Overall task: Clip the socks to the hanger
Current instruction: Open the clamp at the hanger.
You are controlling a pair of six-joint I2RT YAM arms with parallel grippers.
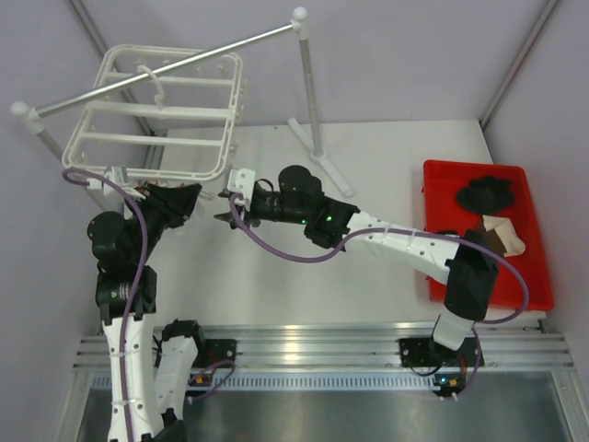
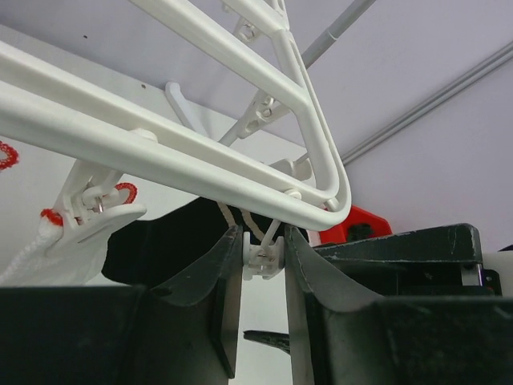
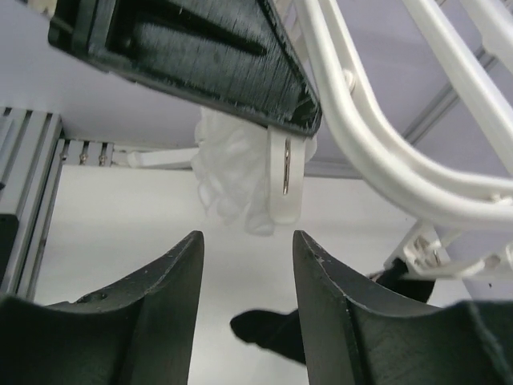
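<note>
The white hanger (image 1: pixel 156 110) hangs from a grey rail at the back left. My left gripper (image 1: pixel 195 193) sits under its front edge; in the left wrist view it (image 2: pixel 264 233) is shut on a small white clip (image 2: pixel 264 258) dangling below the hanger's corner (image 2: pixel 321 184). My right gripper (image 1: pixel 224 205) is just to the right, open and empty (image 3: pixel 247 237), pointing at the same clip (image 3: pixel 284 180) below the hanger bar (image 3: pixel 377 172). Black socks (image 1: pixel 488 193) lie in the red bin. A black limp tip (image 3: pixel 268 333) shows below the right fingers; it may be a sock.
The red bin (image 1: pixel 433 276) stands at the right with a beige item (image 1: pixel 506 238). A white fluffy cloth with red stitching (image 2: pixel 48 241) hangs from a clip on the hanger. The rail's upright pole (image 1: pixel 308 92) and foot (image 1: pixel 317 152) stand behind my right arm.
</note>
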